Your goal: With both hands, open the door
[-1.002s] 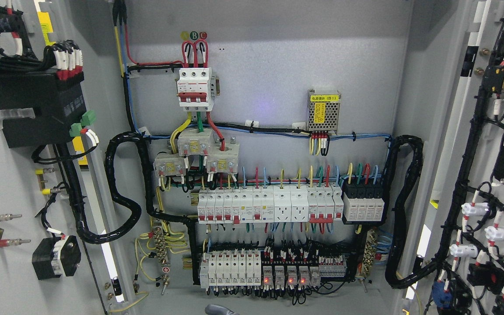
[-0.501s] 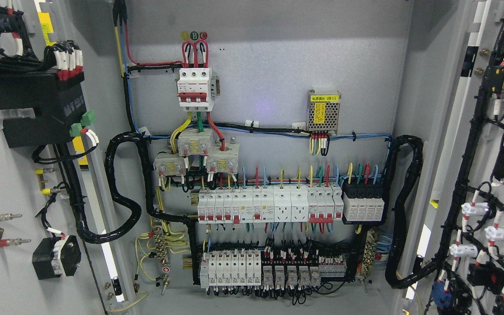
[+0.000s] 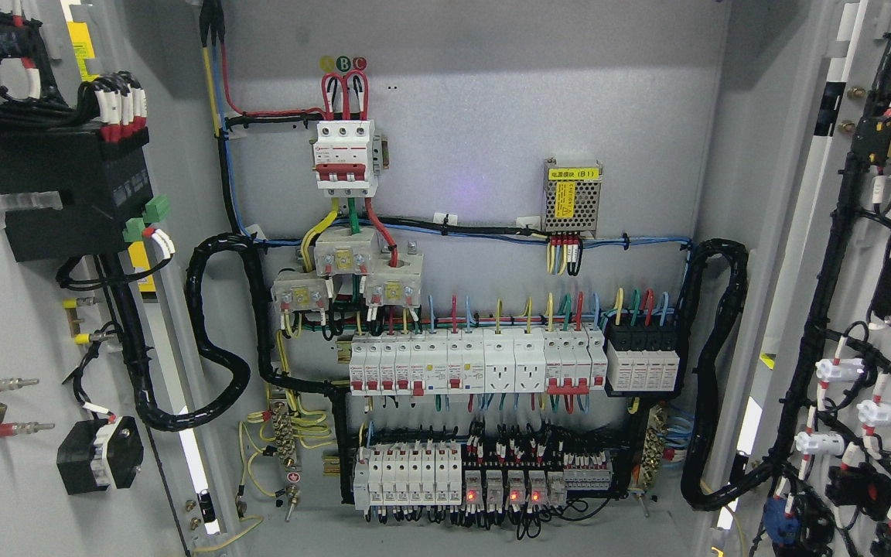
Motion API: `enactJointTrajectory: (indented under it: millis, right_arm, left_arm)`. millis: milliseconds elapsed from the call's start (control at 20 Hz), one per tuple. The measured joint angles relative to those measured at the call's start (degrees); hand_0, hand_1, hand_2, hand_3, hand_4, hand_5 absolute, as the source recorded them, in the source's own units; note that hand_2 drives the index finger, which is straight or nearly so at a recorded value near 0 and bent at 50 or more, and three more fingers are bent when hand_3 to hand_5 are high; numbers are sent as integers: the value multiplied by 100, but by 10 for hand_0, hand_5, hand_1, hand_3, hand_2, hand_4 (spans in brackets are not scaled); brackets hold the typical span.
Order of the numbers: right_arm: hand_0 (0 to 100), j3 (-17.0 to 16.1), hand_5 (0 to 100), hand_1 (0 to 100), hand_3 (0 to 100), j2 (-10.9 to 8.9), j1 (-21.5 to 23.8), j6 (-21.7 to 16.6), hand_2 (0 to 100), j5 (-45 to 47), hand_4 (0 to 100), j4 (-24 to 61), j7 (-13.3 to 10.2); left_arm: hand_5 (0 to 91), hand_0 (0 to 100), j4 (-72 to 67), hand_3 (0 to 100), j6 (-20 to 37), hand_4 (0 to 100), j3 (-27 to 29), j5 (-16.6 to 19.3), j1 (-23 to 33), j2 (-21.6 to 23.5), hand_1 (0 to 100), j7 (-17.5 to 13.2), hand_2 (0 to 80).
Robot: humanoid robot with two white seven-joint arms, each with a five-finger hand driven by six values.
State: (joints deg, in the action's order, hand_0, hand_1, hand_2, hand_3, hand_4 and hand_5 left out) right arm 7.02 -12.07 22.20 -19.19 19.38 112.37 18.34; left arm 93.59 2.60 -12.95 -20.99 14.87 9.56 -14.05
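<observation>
Both doors [image 3: 12, 325] swung wide — cabinet [image 3: 492, 116] holds breakers [image 3: 414, 365]; no fingers visible.

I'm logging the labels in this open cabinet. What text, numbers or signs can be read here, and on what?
"(B1)", after blurred characters: yellow label atop the small power supply.
"B" and "C": green and red round markers above the main breaker; the yellow one beside them is unreadable.
Triangle warning sign: power supply's yellow sticker; its print is too small.
Breaker and relay markings: too small.
</observation>
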Motion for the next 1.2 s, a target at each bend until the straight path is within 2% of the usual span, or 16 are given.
enactJointTrajectory:
  millis: [251,551,802,1002,1203]
  right_arm:
    - [215,-340,0,114,0,-146,346,-304,0,-9,0,224,28]
    - [215,-630,0,114,0,-260,497,-1008,0,5,0,428,52]
    - [215,-770,0,114,0,-318,518,-1425,0,24,0,539,-14]
    - [215,-848,0,114,0,-347,419,-1494,0,34,0,598,-32]
    - [215,-910,0,114,0,-366,213,-1407,0,40,0,635,-176]
  left_arm:
    - [0,0,700,62,228,0,143,-1,193,148,0,-139,0]
    - [0,0,1226,61,894,0,378,-1,512,300,0,-841,0]
    - [0,0,1483,58,1051,0,545,-2,690,366,0,-1006,0]
    - [0,0,1618,55,1126,0,749,-4,778,395,0,-1039,0]
    - [0,0,1716,55,1218,0,949,-14,880,415,0,-1062,0]
